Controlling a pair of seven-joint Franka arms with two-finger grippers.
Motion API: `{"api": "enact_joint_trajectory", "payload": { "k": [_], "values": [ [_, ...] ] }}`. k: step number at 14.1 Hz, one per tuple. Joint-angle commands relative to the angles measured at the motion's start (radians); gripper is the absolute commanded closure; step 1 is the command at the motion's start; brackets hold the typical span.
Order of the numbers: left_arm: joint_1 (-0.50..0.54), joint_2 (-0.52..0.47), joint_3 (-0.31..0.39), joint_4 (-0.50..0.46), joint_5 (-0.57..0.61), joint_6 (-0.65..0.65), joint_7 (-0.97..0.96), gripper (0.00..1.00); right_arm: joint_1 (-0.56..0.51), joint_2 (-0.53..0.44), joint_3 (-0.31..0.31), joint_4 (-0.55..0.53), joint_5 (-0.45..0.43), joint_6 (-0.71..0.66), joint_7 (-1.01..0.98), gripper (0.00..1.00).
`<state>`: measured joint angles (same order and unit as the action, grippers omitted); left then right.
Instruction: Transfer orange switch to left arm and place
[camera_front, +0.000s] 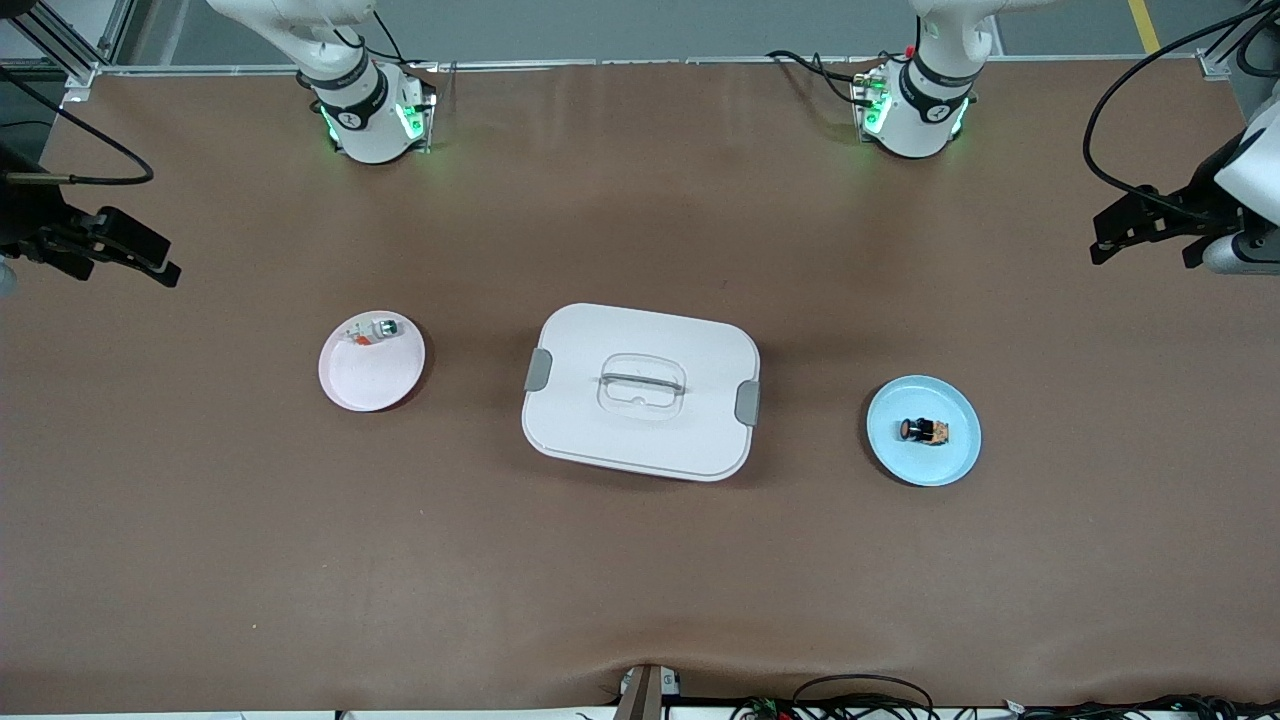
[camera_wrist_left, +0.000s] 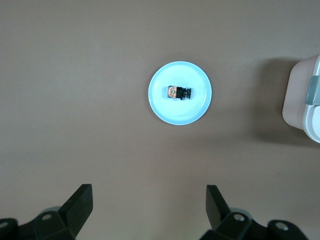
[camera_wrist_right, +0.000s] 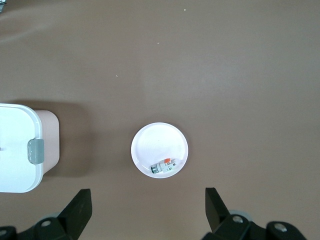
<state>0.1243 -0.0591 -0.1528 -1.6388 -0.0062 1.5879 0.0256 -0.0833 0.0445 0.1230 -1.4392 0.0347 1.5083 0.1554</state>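
Nearest the camera, the box (camera_front: 640, 390) sits mid-surface; toward the left arm's end, the blue plate (camera_front: 960, 455) carries the orange switch (camera_front: 925, 431). Both claws, left claw (camera_front: 1140, 235) and right claw (camera_front: 130, 255), hang spread wide. Risk: a low handover clipping the box.

Brown surface (camera_front: 640, 580), white box (camera_front: 640, 340) with grey clips, black-and-orange orange switch (camera_front: 925, 431) on a pale blue plate (camera_front: 923, 465), whitish switch (camera_front: 372, 331) on a pink-white plate (camera_front: 365, 385).

No text, label or number can be read on anything.
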Motion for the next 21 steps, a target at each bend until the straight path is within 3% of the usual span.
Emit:
{"api": "enact_joint_trajectory", "payload": {
  "k": [1,21],
  "values": [
    [0.003,-0.024,-0.002,-0.01,-0.014,-0.025,-0.024,0.0,-0.016,-0.029,0.006,-0.029,0.011,0.007,-0.017,0.0],
    [-0.006,-0.008,-0.027,0.073,-0.012,-0.075,-0.064,0.0,-0.027,-0.032,0.014,-0.03,-0.003,-0.026,-0.066,0.0]
  ]
}}
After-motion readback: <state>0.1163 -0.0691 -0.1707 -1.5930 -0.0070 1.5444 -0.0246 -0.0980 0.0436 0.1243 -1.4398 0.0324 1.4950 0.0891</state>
